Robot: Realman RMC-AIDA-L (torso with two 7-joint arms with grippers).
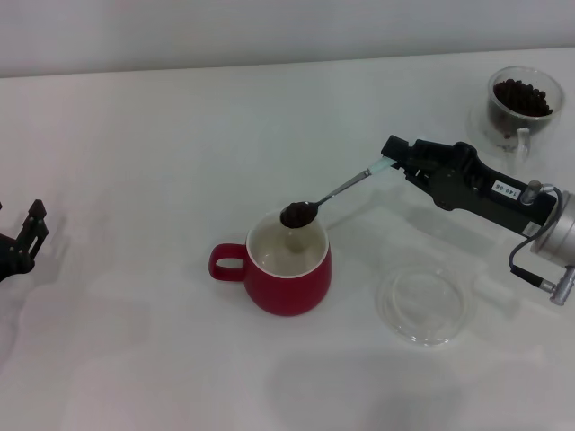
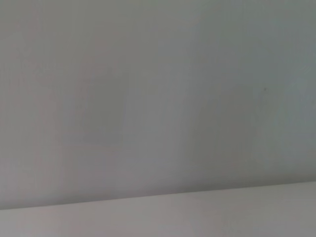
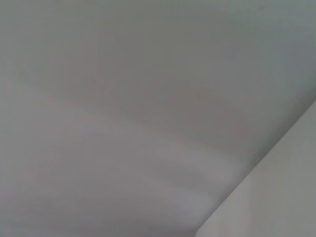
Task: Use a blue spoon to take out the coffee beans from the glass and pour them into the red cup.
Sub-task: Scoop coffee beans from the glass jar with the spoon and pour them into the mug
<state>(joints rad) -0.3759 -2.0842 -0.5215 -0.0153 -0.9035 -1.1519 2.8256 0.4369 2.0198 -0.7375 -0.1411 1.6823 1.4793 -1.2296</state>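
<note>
- Right tool [image 1: 393, 160] is clamped on the pale end of the blue spoon [image 1: 346, 188], reaching in from the bench's right edge.
- Spoon bowl is loaded with coffee beans [image 1: 297, 213] and sits right over the open mouth of the red cup [image 1: 287, 267], mid-bench toward the front.
- The glass [image 1: 522, 108] is at the far right corner, plenty of beans inside.
- A flat clear dish [image 1: 422, 304] lies just right of the cup.
- Left tool [image 1: 27, 238] is parked at the left edge, partly open.
</note>
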